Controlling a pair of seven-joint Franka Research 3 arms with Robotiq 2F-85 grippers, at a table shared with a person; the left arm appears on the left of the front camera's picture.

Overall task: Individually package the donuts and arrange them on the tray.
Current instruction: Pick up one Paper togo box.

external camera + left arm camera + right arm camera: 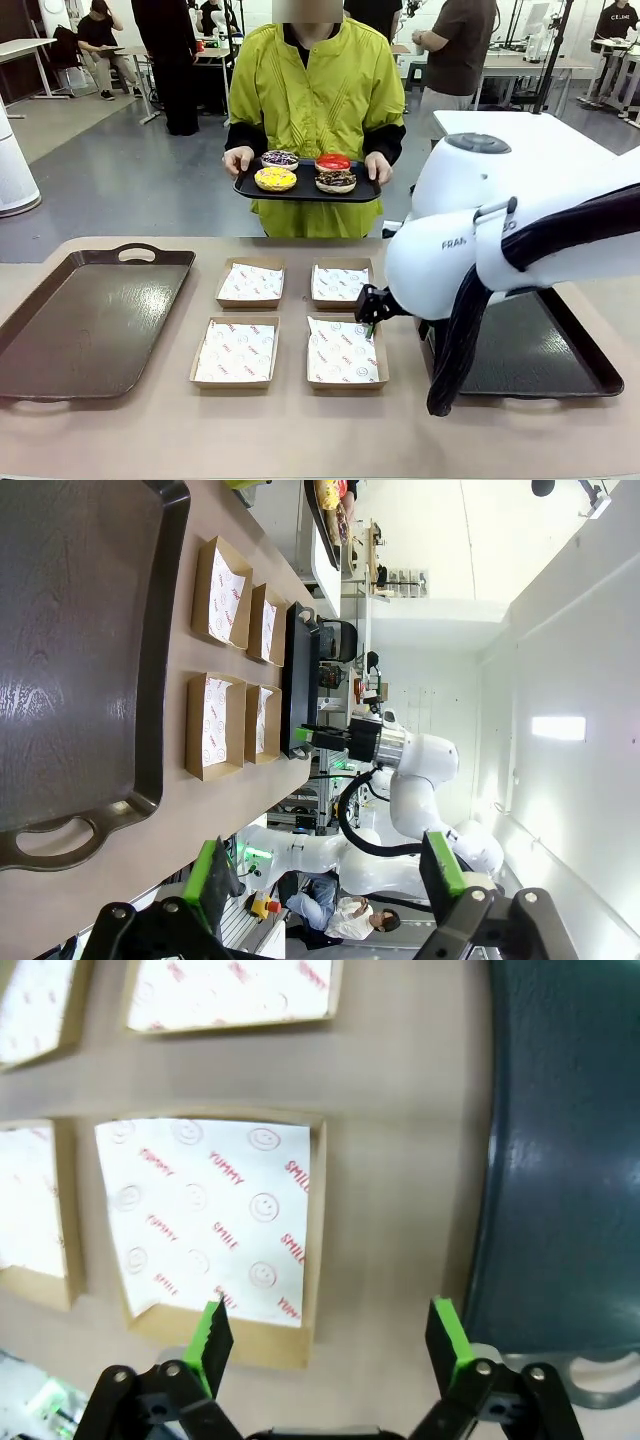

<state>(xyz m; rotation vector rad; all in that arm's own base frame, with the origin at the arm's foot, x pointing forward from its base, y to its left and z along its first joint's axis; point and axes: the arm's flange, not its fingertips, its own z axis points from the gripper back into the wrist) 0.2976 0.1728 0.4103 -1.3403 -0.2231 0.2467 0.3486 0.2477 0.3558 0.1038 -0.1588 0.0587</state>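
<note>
Right gripper [333, 1335] stands open and holds nothing. It hovers over the tabletop [400, 1160], above the strip between the near right box [316, 1240] and the dark tray [560, 1160]. Left gripper [328, 872] is also open and unladen, raised near the handle end of the brown tray [70, 630]. No donuts [338, 183] are on the tabletop. All four sit on a black serving tray [300, 194] held by the person [315, 100] at the far side: yellow donut [275, 179], red donut [332, 162], chocolate donut [334, 178] and sprinkled donut [280, 159]. Judgement: each will be light, soft and easily crushed, with a frosted top that is likely to smear or stick. The best hold is across the outer sides of the ring, below the frosting, with gentle closure. Four cardboard boxes [236, 352] stand in two rows on the tabletop, each lined with printed paper and none yet holding a donut. Both the brown and the dark tray carry nothing.
</note>
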